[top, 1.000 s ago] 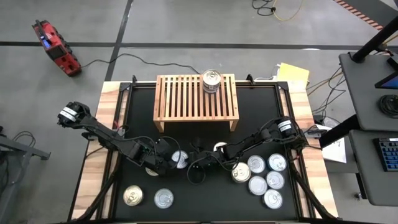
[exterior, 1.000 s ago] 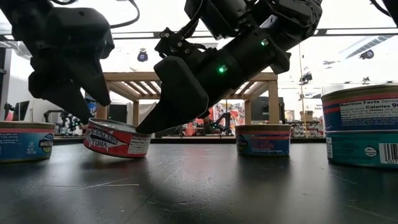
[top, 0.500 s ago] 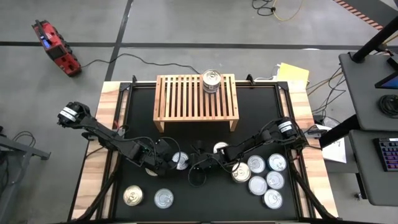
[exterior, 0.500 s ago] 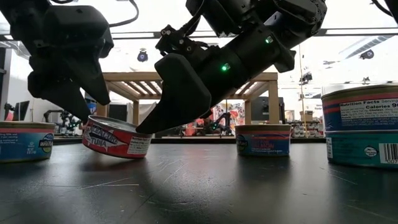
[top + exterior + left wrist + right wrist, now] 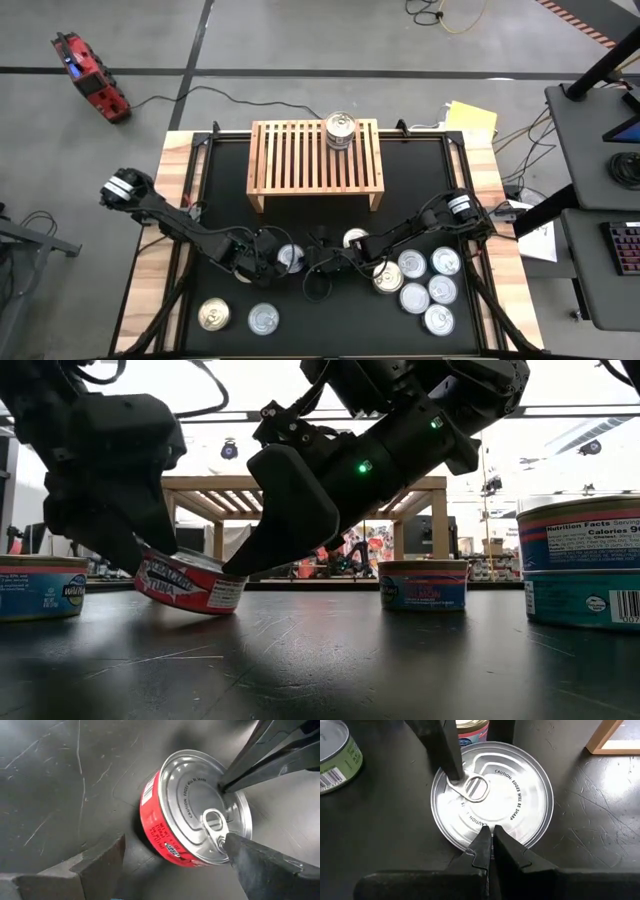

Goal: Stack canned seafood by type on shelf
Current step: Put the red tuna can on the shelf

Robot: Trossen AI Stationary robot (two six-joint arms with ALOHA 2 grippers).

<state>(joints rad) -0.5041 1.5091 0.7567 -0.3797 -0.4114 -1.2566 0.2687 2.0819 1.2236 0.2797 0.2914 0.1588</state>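
The red-labelled tuna tin (image 5: 188, 582) sat tilted on the black table (image 5: 300, 330), one edge lifted off the mat, between my two grippers. My left gripper (image 5: 175, 865) stood wide open around it, one finger (image 5: 260, 865) touching the rim by the pull tab and the other (image 5: 95, 865) above the mat just beside the red side label, so I was not yet clamped on it. My right gripper (image 5: 487, 847), fingers pressed together, rested its tips on the lid's edge from the opposite side.

Crowding my right gripper, a tin with a pink and blue label (image 5: 472, 732) stood just past the tilted tin, and a green-labelled tin (image 5: 337, 755) stood off to one side. In front of my right arm lay a cluster of silver-lidded tins (image 5: 425, 280), and near my left arm two more (image 5: 235, 317), one gold-toned and one silver.

Well beyond both grippers stood the wooden shelf (image 5: 300, 155), its slatted top carrying one can (image 5: 339, 129) toward the right end. A blue-labelled tin (image 5: 423, 584) stood on the mat between me and the shelf.
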